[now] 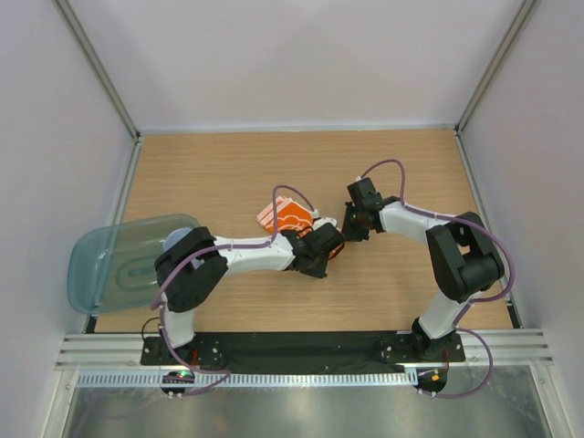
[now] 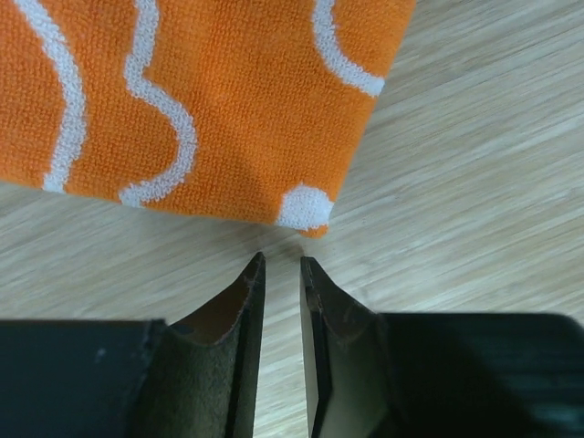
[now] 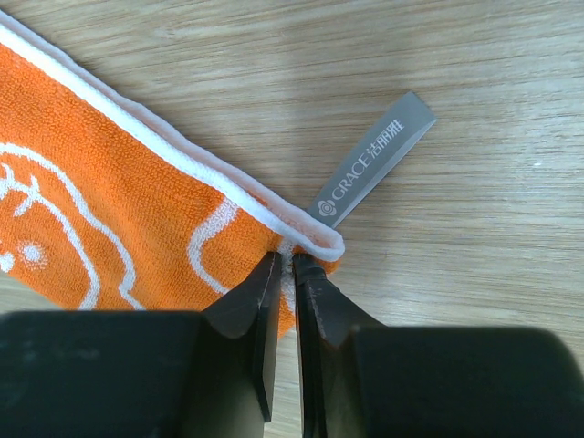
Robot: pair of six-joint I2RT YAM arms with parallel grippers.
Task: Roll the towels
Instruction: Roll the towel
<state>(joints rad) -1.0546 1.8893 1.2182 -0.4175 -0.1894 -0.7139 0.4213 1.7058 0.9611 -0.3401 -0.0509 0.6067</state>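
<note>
One orange towel | right tool pinching its corner | left tool narrowly apart, empty

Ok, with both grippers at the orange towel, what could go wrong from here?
1. The left gripper has its narrow jaws just short of the corner of the orange towel; closing there may catch nothing.
2. The right gripper seems to pinch only the hem at the corner, beside the grey label; it could slip out when pulled.
3. In the top view both grippers sit close together, so they might bump.
</note>
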